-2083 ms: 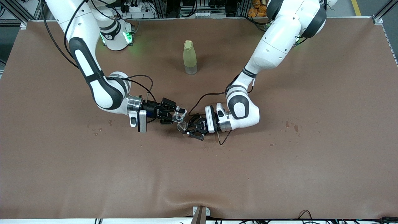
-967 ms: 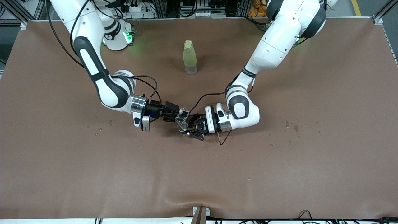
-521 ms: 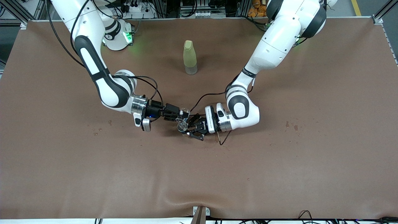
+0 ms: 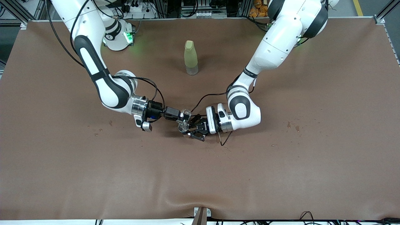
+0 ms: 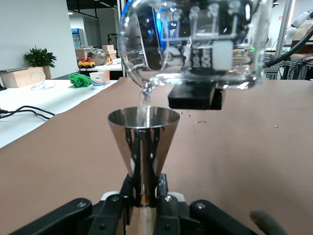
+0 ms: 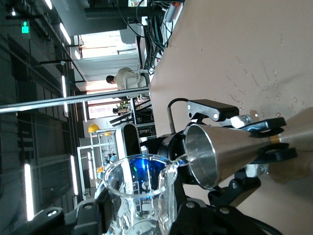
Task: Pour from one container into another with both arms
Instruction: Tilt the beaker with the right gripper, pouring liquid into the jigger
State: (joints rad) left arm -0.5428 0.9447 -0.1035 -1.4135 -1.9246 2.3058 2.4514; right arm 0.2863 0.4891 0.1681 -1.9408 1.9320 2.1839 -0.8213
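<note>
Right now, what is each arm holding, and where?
Left gripper grips the metal cup by its narrow base; right gripper holds the tipped glass beaker by its body.

No words or numbers could be read anywhere. The glass beaker (image 5: 195,44) had white marks printed on its side, but they were too blurry to make out. The left arm (image 4: 281,34) had a black band with tiny white letters, too small to read.

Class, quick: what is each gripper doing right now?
Left gripper: closed, holding the metal cone cup upright.
Right gripper: closed, holding the glass beaker, tipped over the cup.
</note>
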